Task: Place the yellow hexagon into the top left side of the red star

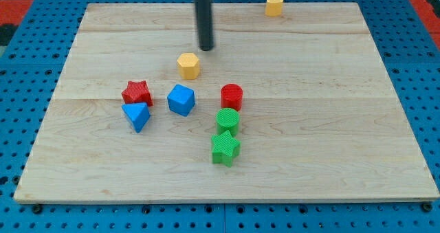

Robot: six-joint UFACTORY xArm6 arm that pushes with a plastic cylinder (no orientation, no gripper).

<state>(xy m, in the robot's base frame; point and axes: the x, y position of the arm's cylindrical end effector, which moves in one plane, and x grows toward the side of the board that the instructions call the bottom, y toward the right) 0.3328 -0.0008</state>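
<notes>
The yellow hexagon [188, 65] lies on the wooden board, above and to the right of the red star [137, 93]. A clear gap separates them. My tip [205, 48] stands just above and to the right of the yellow hexagon, a small gap away from it.
A blue triangle [137, 115] touches the red star from below. A blue cube [181, 100] sits to the star's right. A red cylinder [232, 96], a green cylinder [227, 121] and a green star [225, 148] line up further right. A yellow block [274, 4] stands at the board's top edge [309, 4].
</notes>
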